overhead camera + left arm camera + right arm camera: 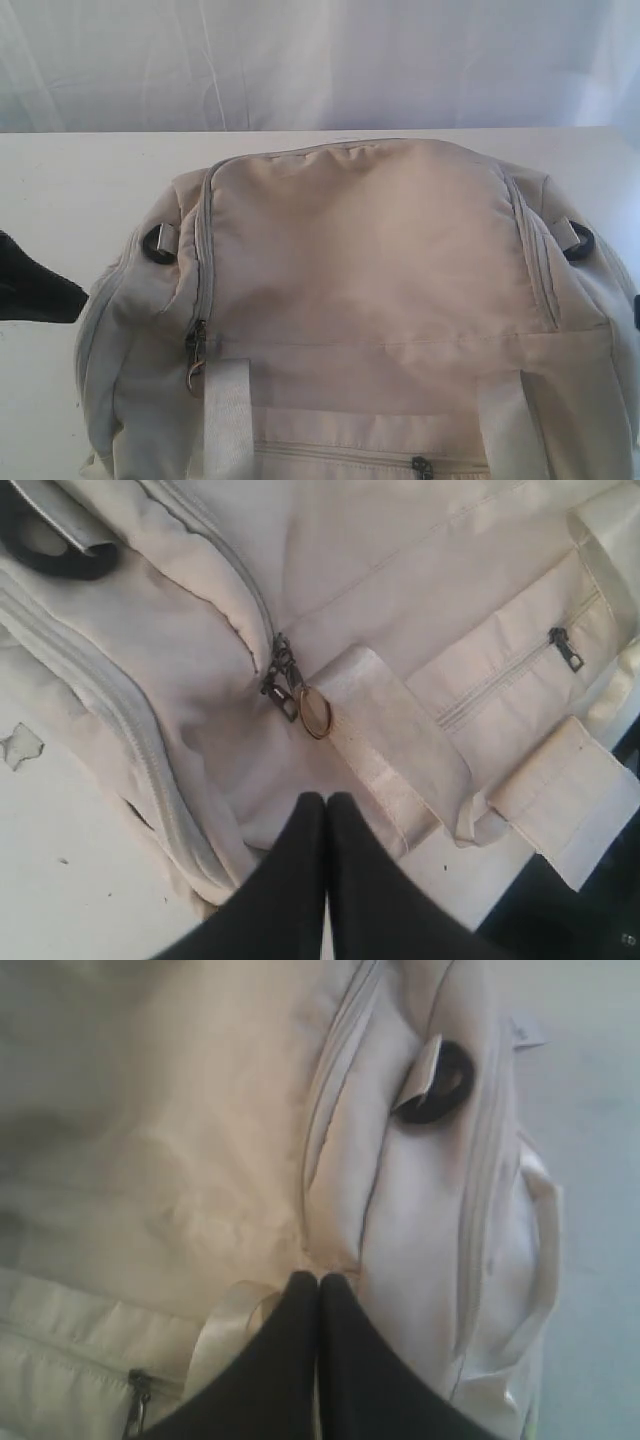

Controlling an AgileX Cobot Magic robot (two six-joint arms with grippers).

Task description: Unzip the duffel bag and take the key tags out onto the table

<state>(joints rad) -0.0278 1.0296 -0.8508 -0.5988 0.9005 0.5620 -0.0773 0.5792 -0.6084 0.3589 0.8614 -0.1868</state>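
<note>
Exterior view: the bag [370, 260] lies on the white tabletop [60, 190] and fills most of the frame, its top panel facing up. The grey zip [207, 250] round that panel is closed as far as we can follow it. Its pull [196, 345] sits at the near left corner, just above a white handle [228, 410]. The left arm [35, 285] shows only as a black shape at the left edge, just beside the bag's end.

In the left wrist view the left jaws are pressed tip to tip with nothing between them. They hang just off the bag's left end, well short of the pull and its brass ring [316, 712]. The ring lies against the handle. A black D-ring [50, 555] sits at the bag's end, and the front pocket zip [520, 670] is closed.

In the right wrist view the right jaws are likewise pressed together and hold nothing. Their tips are out past the zip's other end, by the bag's right side; we cannot tell whether they touch the cloth. A second D-ring [440, 1085] sits further along that side.
</note>
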